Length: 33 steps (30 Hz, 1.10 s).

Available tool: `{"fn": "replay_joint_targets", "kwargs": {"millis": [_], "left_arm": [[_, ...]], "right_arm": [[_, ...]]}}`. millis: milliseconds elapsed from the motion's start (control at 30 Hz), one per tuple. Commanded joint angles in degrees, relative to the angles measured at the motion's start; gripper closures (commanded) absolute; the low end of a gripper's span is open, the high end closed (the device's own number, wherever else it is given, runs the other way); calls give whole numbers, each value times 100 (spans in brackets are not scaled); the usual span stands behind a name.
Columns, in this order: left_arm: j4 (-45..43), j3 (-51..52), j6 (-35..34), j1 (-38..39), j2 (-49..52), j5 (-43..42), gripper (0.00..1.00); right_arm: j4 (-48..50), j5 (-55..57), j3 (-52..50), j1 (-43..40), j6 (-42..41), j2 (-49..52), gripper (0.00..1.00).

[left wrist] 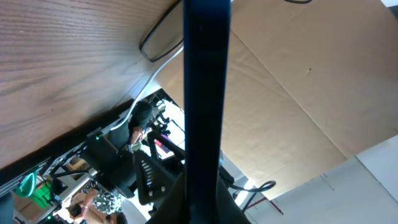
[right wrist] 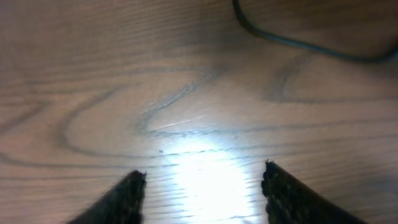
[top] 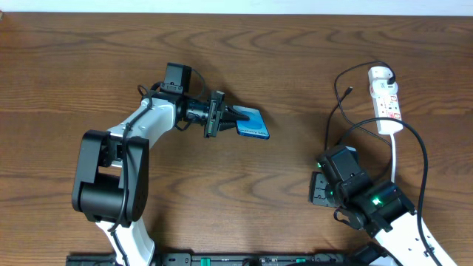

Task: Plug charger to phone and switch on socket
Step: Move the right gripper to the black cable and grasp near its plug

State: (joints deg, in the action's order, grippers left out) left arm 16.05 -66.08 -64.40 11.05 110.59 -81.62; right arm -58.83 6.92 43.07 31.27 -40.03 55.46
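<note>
Left gripper [top: 235,117] clenched on the phone [top: 253,126] mid-tabletop [top: 74,59], right gripper [right wrist: 202,186] spread and empty just short of the charger [right wrist: 292,41] cable near the socket [top: 386,96]: this looks like the fetch-the-plug step, next calling for a reach to that plug tip.

Bare table [right wrist: 124,81] lies ahead of our right gripper [right wrist: 202,186]; our left gripper [top: 230,118] is full.
Between our right jaws we see only clear wood. Far ahead and to their right, a black cable [right wrist: 292,40] crosses the surface. Our left jaws are clamped on the phone [left wrist: 205,93], leaving no gap between them.
</note>
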Motion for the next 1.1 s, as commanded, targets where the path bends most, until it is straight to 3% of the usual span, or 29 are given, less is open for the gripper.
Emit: {"fn": "replay_joint_targets", "kwargs": {"millis": [0, 100, 167, 367, 600, 667, 733, 900, 1000, 1067], "left_arm": [[-13, -164, 96, 2, -66, -131, 92], [-13, -164, 96, 2, -66, -133, 93], [-13, -162, 96, 0, -66, -133, 93], [-13, -162, 96, 0, -66, -127, 93], [-11, -164, 68, 2, -66, 22, 93], [-11, -162, 68, 2, -66, 24, 93], [-11, -164, 68, 2, -66, 26, 93], [-9, -164, -13, 2, -66, 205, 92], [-9, -164, -39, 2, -66, 238, 93], [-9, -164, -39, 2, -66, 240, 92]], "right_arm": [[-13, 151, 66, 15, -133, 20, 29], [173, 824, 66, -72, -916, 79, 23], [647, 879, 122, -422, -922, 229, 19], [826, 796, 817, -1497, -741, 1403, 20], [2083, 861, 1585, -1812, -361, 3578, 29], [2680, 883, 1668, -1812, -448, 4323, 38], [2885, 1043, 1700, -1812, -605, 4627, 42], [3639, 1416, 1703, -1812, -706, 5180, 38], [4094, 1392, 1703, -1808, -704, 5541, 41], [4345, 1272, 1703, -1810, -562, 5694, 55]]}}
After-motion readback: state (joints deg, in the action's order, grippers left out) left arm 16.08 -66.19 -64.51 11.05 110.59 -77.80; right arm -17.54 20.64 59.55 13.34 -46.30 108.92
